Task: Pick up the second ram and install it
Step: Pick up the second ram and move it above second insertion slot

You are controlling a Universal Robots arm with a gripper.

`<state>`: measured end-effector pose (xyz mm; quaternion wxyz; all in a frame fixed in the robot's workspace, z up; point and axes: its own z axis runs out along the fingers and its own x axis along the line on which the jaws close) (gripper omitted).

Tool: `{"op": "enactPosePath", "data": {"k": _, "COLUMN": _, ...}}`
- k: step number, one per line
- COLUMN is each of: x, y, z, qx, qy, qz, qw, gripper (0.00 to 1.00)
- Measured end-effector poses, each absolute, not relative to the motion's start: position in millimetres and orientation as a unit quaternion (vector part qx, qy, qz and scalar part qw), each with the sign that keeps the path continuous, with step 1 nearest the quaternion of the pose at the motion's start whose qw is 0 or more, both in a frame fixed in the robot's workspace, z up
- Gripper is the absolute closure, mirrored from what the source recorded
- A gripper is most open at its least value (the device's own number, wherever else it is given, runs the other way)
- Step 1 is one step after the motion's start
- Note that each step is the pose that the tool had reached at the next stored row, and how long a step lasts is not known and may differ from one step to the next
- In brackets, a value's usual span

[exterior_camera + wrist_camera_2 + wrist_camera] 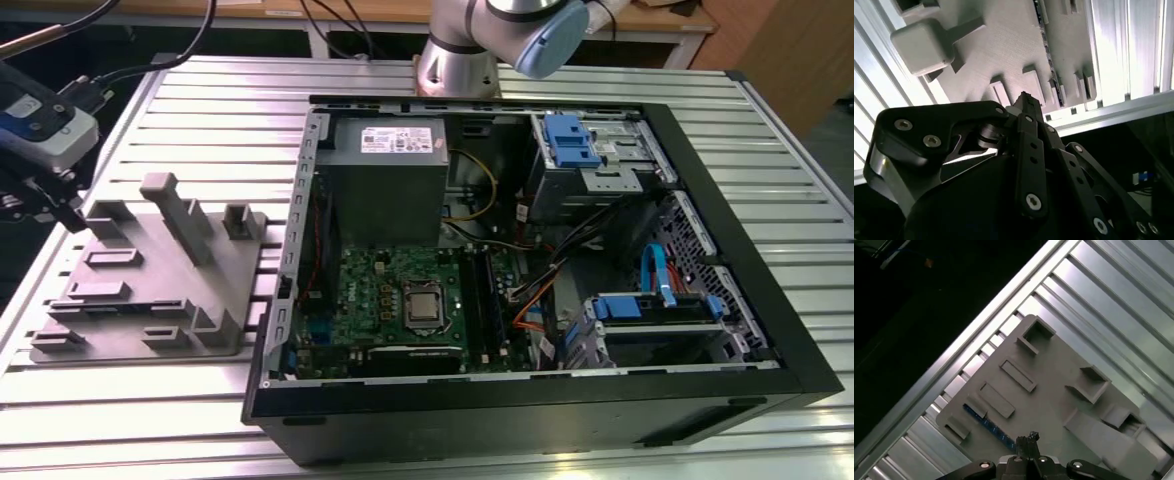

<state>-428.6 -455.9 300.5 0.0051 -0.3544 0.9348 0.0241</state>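
While the black claw (70,215) hangs by the edge of the grey plastic holder block (160,290) nearest the exterior view's left, an open black computer case (534,400) lies beside the block on the ribbed aluminium table (534,75). In the second wrist view the claw's fingers (1026,107) are pressed together, empty, above the block. In the first wrist view the second ram (986,422), a thin dark board, stands on edge in a block slot near the claw tip.

An open computer case (534,425) is set on the table (174,100); at the exterior view's left, a grey fixture (147,295) is overhung by the hand (67,215).
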Motion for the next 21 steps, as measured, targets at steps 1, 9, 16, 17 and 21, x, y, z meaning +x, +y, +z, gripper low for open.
{"op": "enactPosePath", "data": {"k": 1, "x": -428.6, "y": -455.9, "z": 300.3, "qx": -0.363, "qy": 0.931, "qz": 0.024, "qw": 0.005, "gripper": 0.9}}
{"op": "enactPosePath", "data": {"k": 9, "x": -428.6, "y": -455.9, "z": 298.0, "qx": -0.43, "qy": 0.903, "qz": 0.022, "qw": 0.001, "gripper": 0.9}}
{"op": "enactPosePath", "data": {"k": 16, "x": -428.6, "y": -455.9, "z": 295.2, "qx": -0.487, "qy": 0.873, "qz": 0.022, "qw": -0.002, "gripper": 0.9}}
{"op": "enactPosePath", "data": {"k": 17, "x": -428.6, "y": -455.9, "z": 294.8, "qx": -0.494, "qy": 0.869, "qz": 0.022, "qw": -0.002, "gripper": 0.9}}
{"op": "enactPosePath", "data": {"k": 21, "x": -428.6, "y": -455.9, "z": 293.2, "qx": -0.525, "qy": 0.851, "qz": 0.021, "qw": -0.003, "gripper": 0.9}}
